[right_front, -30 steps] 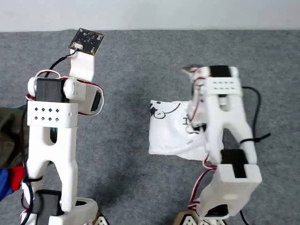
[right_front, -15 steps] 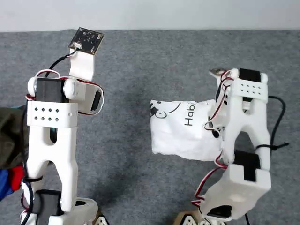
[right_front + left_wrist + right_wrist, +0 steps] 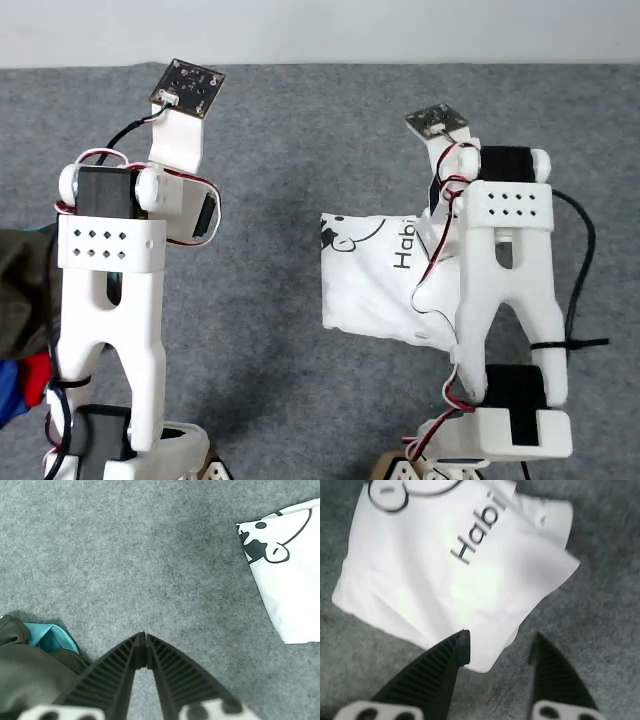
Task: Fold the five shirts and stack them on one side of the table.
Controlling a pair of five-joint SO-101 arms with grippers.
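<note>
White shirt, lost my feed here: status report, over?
Left gripper shut, empty, over bare carpet. Right gripper open at white shirt edge, shirt folded flat. Crumpled clothes pile beside left arm. Nothing in the way.

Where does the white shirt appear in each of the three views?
High view: the white shirt lies right of centre, partly under the right arm.
Left wrist view: the shirt lies to one side of the shut left gripper, opposite the dark clothes.
Right wrist view: the shirt lies just beyond the open right gripper.
Shared landmark: the black drawing at its corner.
</note>
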